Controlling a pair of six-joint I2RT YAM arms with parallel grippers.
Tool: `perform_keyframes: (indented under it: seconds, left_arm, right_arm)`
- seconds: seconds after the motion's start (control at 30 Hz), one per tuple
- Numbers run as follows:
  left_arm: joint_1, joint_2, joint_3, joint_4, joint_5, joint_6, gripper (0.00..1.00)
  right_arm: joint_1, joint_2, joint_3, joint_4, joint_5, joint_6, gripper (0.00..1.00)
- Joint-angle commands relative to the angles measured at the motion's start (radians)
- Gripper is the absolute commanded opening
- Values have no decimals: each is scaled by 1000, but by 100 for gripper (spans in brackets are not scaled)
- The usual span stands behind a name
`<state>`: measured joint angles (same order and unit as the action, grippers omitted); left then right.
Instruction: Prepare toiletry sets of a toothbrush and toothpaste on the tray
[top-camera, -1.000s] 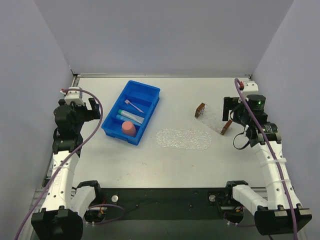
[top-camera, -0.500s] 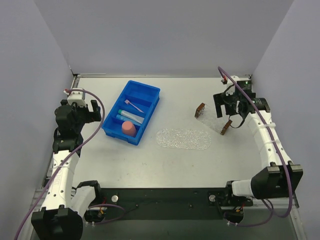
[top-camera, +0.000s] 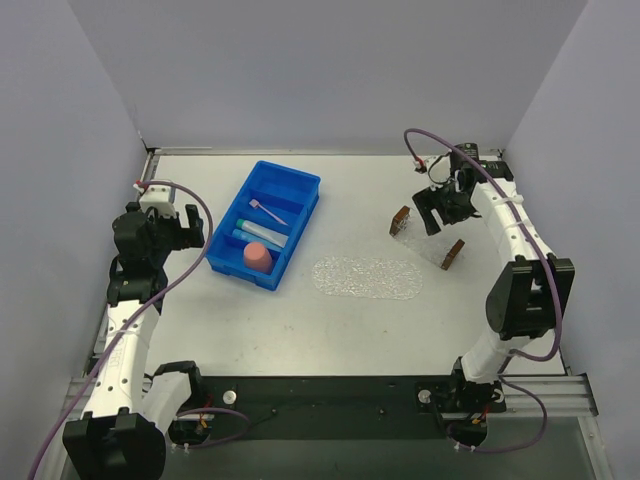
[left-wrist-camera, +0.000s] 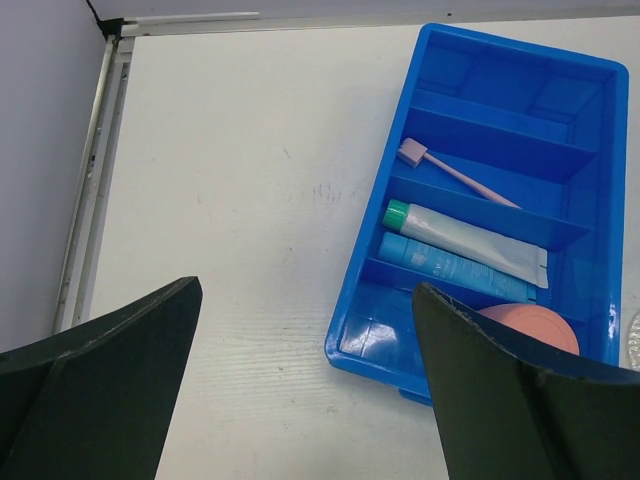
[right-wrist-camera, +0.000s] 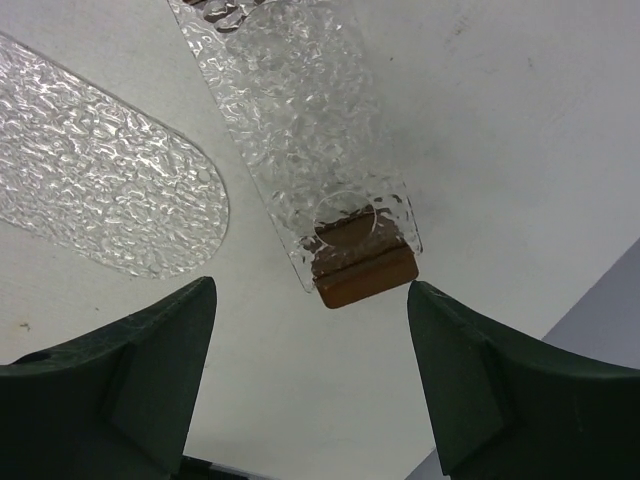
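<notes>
The pink-lilac toothbrush (left-wrist-camera: 455, 175) (top-camera: 268, 211) lies in a blue bin (left-wrist-camera: 356, 300) (top-camera: 300, 183). Beside it in the bin lie two toothpaste tubes, one pale grey-blue (left-wrist-camera: 465, 243) and one brighter blue (left-wrist-camera: 450, 270). My left gripper (left-wrist-camera: 305, 300) (top-camera: 186, 228) hangs open just left of the bin, nothing between its fingers. The clear glittery tray (right-wrist-camera: 300, 120) (top-camera: 430, 241) sits at the right with a brown block (right-wrist-camera: 362, 272) at its end. My right gripper (right-wrist-camera: 310, 290) (top-camera: 433, 214) hovers open above that tray, the block just ahead of its gap.
A round pink cup (left-wrist-camera: 530, 325) (top-camera: 257, 257) stands in the bin's near compartment. A clear textured oval mat (right-wrist-camera: 100, 190) (top-camera: 368, 277) lies flat between bin and tray. Grey walls close in the table on the left, back and right.
My right arm has swung from the table's right edge inward and farther back, over the tray, its jaws narrowing a little. The left gripper has barely moved.
</notes>
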<state>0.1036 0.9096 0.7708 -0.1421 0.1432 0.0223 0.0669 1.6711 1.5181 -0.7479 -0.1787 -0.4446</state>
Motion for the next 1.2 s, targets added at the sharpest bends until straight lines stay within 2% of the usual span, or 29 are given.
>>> perform_keyframes:
  seconds: [0.0,0.17,0.53,1.17]
  left_arm:
    - [-5,-9,4,10,12,36,97]
    - [-5,-3,8,9,15,41,97]
    - [-5,5,8,19,10,42,97]
    - [1,18,15,16,1,50,97]
  right_arm:
    - [22,61,53,-117,-59,-80,70]
    - [56,116,45,-122,-71,-89,63]
    - [86,249,99,-119,-42,-80,55]
    - [79,319,57,-18,-1,-134,51]
